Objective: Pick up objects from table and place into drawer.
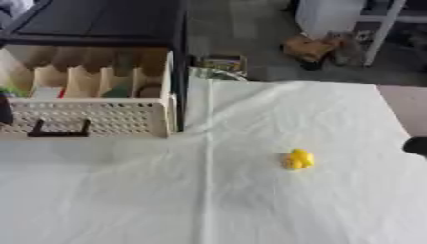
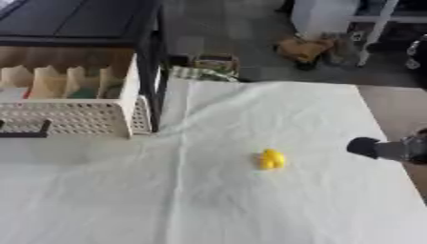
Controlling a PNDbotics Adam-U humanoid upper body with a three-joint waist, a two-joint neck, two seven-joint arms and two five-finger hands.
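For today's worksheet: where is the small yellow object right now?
The yellow object lies alone on the white tablecloth, right of centre, well clear of the open drawer at far left.

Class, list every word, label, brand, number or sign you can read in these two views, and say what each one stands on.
None can be read. The yellow object, the white cloth and the drawer show no lettering. The box on the floor may carry print, but it is too blurred to read.
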